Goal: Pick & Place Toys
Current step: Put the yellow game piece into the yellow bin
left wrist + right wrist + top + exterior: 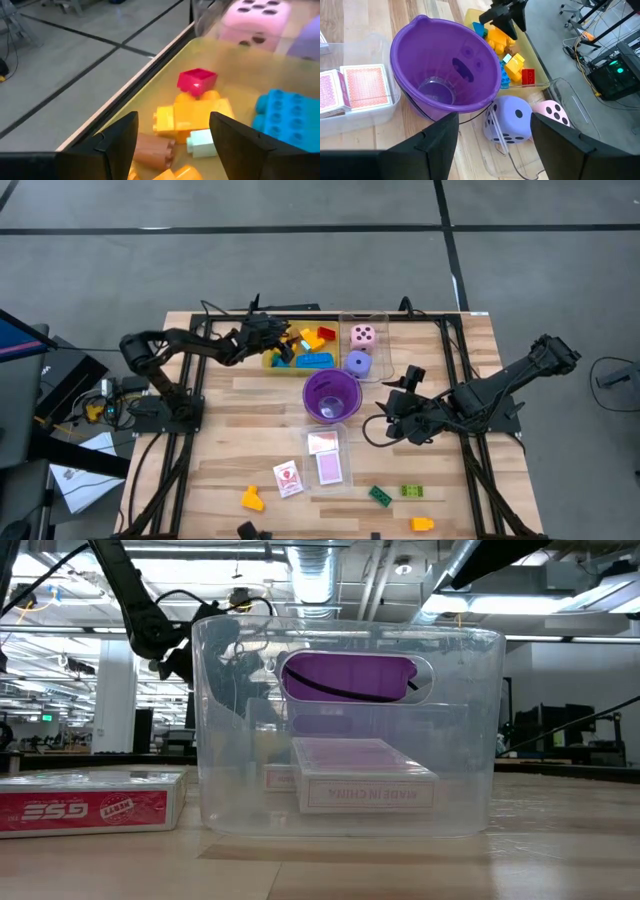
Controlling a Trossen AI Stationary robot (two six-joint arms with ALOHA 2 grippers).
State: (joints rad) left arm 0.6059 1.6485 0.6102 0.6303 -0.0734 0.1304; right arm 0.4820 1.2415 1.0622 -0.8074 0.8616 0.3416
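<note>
Nearest the low cam: clear tray [345, 730] on the desk [230, 450], w/ a pink card box [365, 780] lying inside; red-white card pack [90, 802] flat on the wood just beside it. From above, that pack [288, 478] lies near the desk's front edge, w/ an orange brick [252, 499] beside it. More loose bricks along the front: dark green [380, 496], light green [412, 491], orange [422, 524].

Left gripper [272, 340] hangs over the yellow tray [283, 364] at the desk's far side. Its fingers [117, 137] stand apart, nothing between them; under them, in the tray: yellow brick [192, 116], red brick [196, 80], blue brick [290, 117], a brown piece [152, 150] and a pale mint piece [201, 142].

Pink die [363, 336] and purple die [358, 363] sit in the clear tray next to the yellow one, touching or nearly so. Purple cup [332, 395] stands upright btwn the trays and the card tray.

Right gripper [396, 412] hovers just beside the cup, high over the desk. Its fingers [440, 137] are moderately apart, empty; the cup [445, 70] and purple die [507, 120] lie ahead of them.
</note>
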